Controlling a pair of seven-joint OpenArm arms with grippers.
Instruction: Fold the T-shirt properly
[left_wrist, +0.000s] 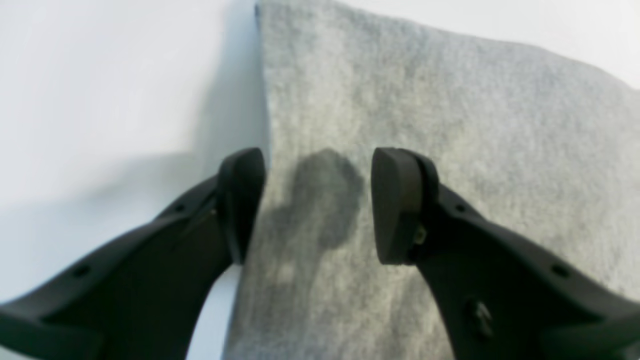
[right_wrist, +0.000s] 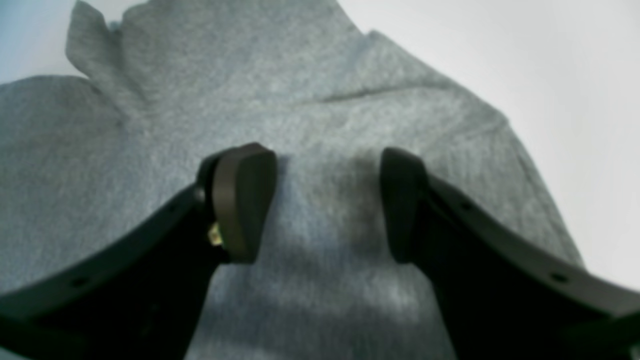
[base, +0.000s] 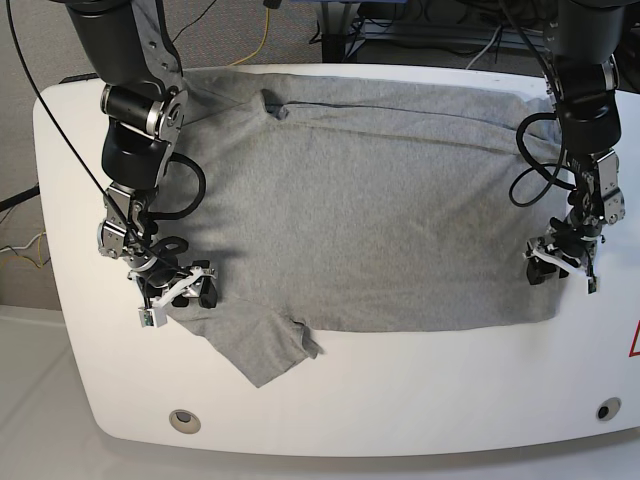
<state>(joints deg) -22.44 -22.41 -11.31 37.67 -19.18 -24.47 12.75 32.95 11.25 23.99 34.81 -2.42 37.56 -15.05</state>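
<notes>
Black moulded fingers (left_wrist: 395, 205) fill the foreground of our left wrist view, and we can see our left gripper (left_wrist: 317, 200) standing with its jaws parted, nothing caught between them. Right in that gap lies the straight edge of the large heather-grey cotton T-shirt (left_wrist: 450, 125): one jaw sits over bare white tabletop (left_wrist: 100, 100), the other over cloth, and the fingers' dark shadow falls on the fabric between them.

Over to our right gripper (right_wrist: 327, 200), and it's the same story, jaws spread apart with only grey fabric lying flat beneath the gap. Just ahead of those jaws we see a fold seam running across, with a small flap of cloth sticking up beyond it; whether the pads touch the shirt we cannot tell.

From the base view the T-shirt (base: 370, 200) is spread wide across the white rounded table (base: 420, 400), plain side up. Our right gripper (base: 183, 290) sits at the shirt's edge by the sleeve that droops toward the table's front, while our left gripper (base: 560, 262) rests at the opposite side edge, well apart from it.
</notes>
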